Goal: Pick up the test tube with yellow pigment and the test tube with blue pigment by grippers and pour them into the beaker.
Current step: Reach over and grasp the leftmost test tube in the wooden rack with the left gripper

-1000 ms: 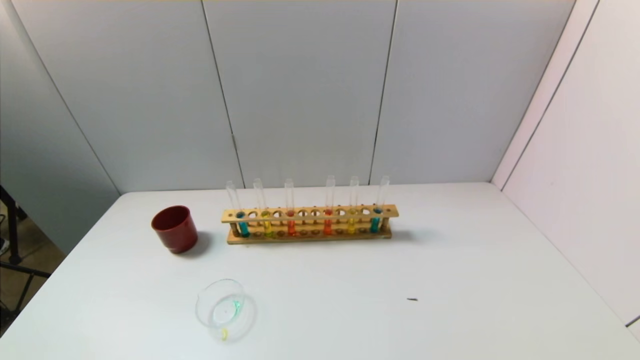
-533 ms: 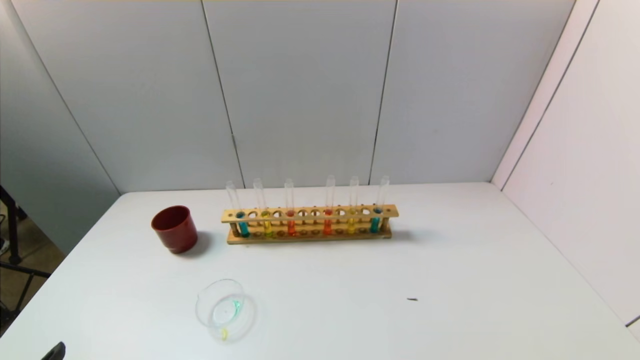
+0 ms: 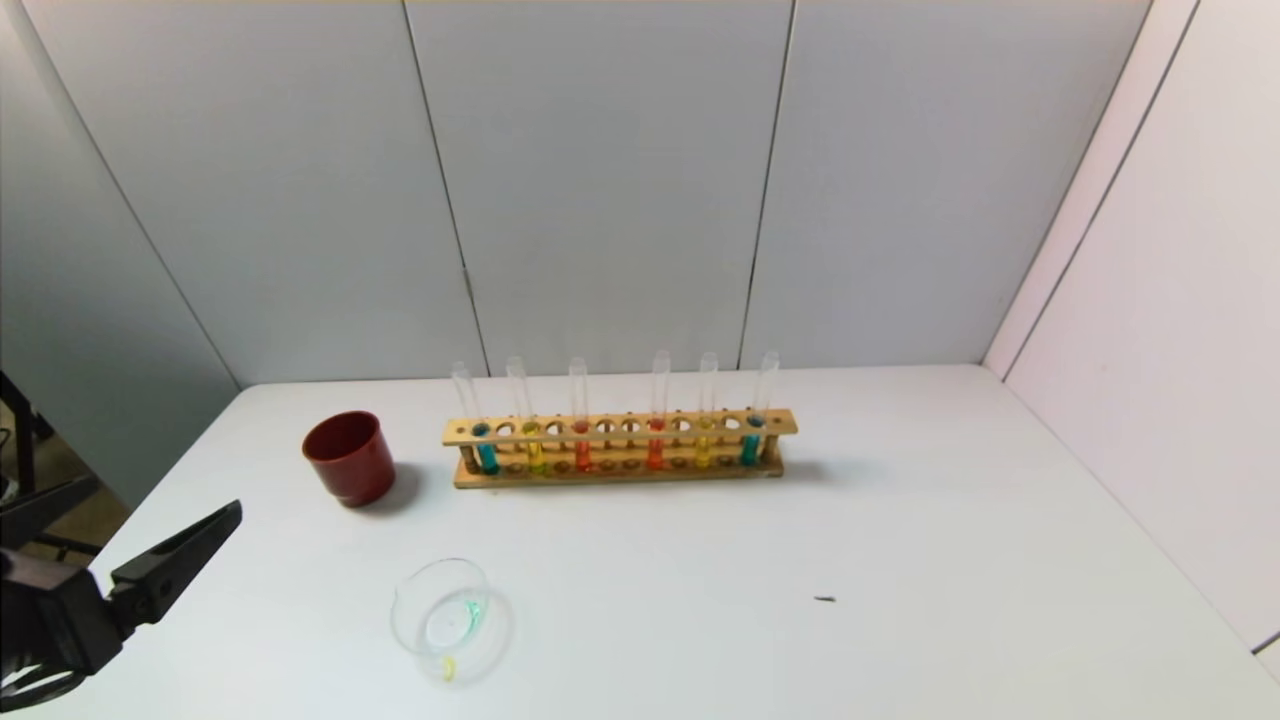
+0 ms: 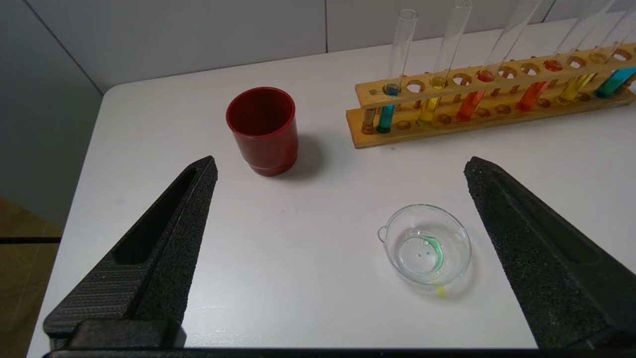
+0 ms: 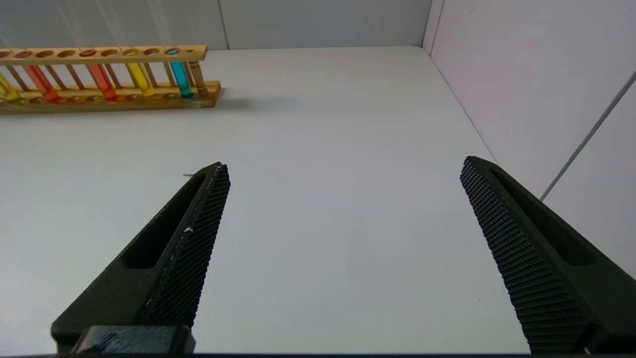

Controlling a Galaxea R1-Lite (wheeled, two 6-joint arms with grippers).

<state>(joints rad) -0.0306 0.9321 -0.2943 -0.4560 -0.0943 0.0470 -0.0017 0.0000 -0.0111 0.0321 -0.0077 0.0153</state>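
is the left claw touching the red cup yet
Apart. The left wrist view shows bare white table between the open left claw and the red cup.

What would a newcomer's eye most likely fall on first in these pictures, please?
Probably the wooden rack at the table's middle, holding six upright tubes of blue, yellow and orange-red liquid. Next, the dark red cup to its left and the clear beaker nearer the robot. The left gripper hangs open at the table's left edge, holding nothing.
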